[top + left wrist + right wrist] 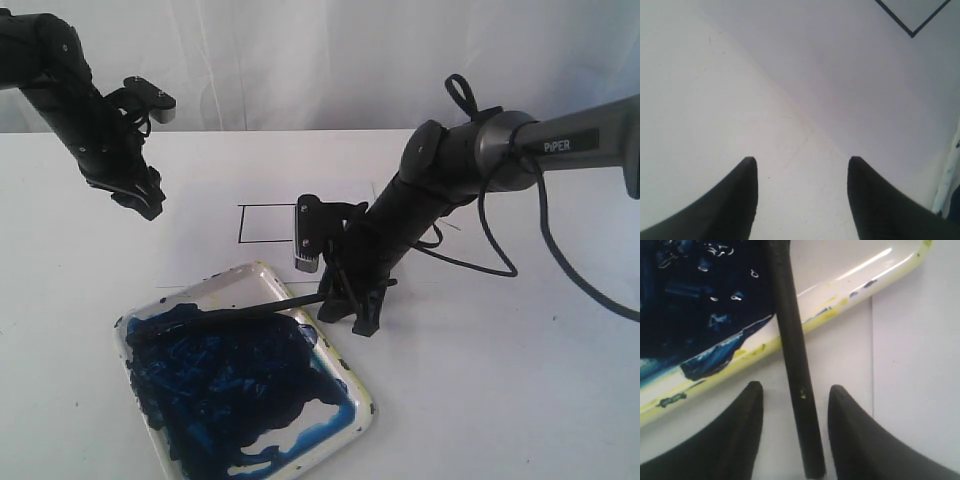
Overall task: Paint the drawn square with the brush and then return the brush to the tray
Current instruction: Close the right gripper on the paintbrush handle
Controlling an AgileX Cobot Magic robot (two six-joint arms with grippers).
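The brush (250, 310) lies with its tip in the blue paint and its handle sloping out over the tray's (352, 422) right rim. My right gripper (352, 312) is low at that rim, open, with the handle end (796, 350) lying between its fingers and a gap on each side. The tray rim (855, 290) shows yellow stains. Behind it, the drawn square (268, 224) on the white sheet is plain white inside; one corner (912, 20) shows in the left wrist view. My left gripper (140, 198) hangs open and empty above the table at the left (801, 162).
The white sheet (215, 250) lies flat on the white table. A black cable (500, 250) loops down from the right arm. White curtain at the back. A bit of the tray's edge (949, 182) shows in the left wrist view.
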